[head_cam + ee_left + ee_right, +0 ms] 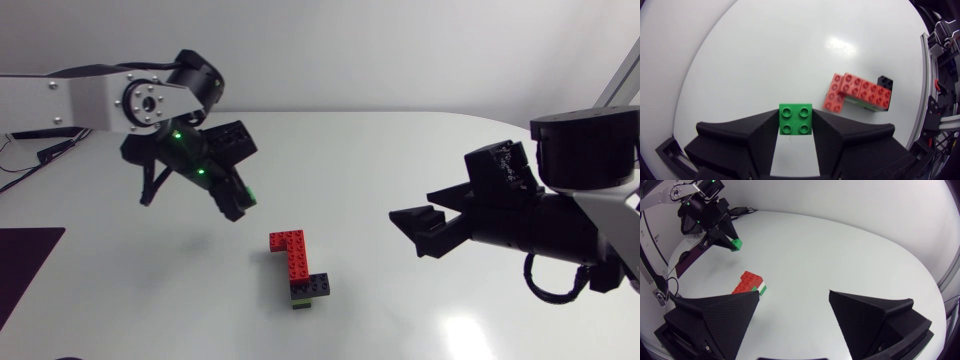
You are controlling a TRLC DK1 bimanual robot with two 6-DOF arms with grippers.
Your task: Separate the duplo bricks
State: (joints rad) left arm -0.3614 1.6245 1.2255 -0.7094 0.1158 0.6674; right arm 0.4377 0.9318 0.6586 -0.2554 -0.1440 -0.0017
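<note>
A small green two-by-two brick (pixel 795 119) is held above the table between the fingers of my left gripper (pixel 240 203), which is shut on it. The rest of the duplo stack (pixel 298 266) lies on the table below and to the right of it: red bricks (pixel 852 90), a black brick (pixel 885 82) at one end and a green-and-white layer (pixel 762 287) underneath. My right gripper (pixel 410 232) hovers to the right of the stack, open and empty, with its fingers (pixel 725 315) spread wide. From the right wrist view the left gripper (pixel 730 242) shows with the green brick (pixel 736 244).
A dark mat (pixel 25 265) lies at the table's left edge. The white tabletop (pixel 420 150) is bare around the stack and between the two arms.
</note>
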